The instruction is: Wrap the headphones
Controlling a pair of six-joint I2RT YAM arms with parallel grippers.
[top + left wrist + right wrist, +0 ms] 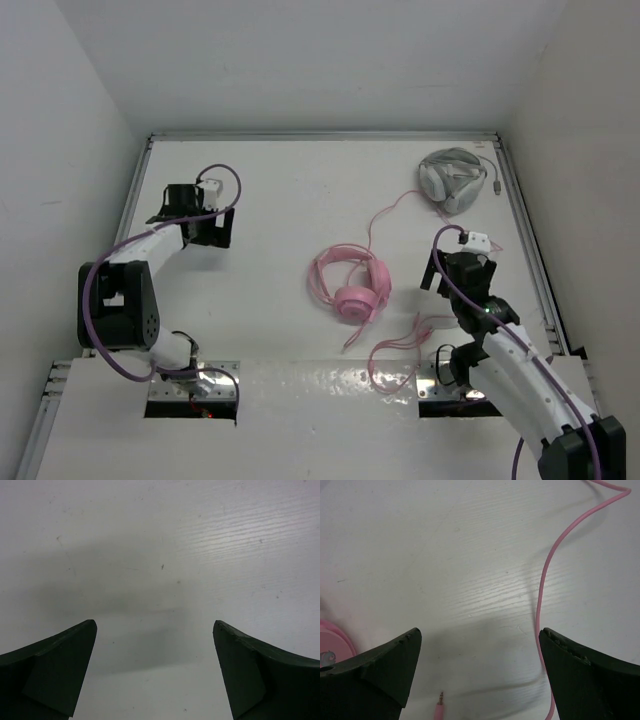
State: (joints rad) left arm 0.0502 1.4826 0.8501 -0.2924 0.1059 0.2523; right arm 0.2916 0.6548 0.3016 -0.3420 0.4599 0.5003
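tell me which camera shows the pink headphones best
The top external view: the pink headphones lie whole on the table, headband, earcups and trailing cable. The right wrist view catches only an earcup edge, a stretch of cable and the plug. The left wrist view shows none of them.

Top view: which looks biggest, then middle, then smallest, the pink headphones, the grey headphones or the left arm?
1. left arm, though it sits nearer the camera
2. pink headphones
3. grey headphones, only slightly smaller
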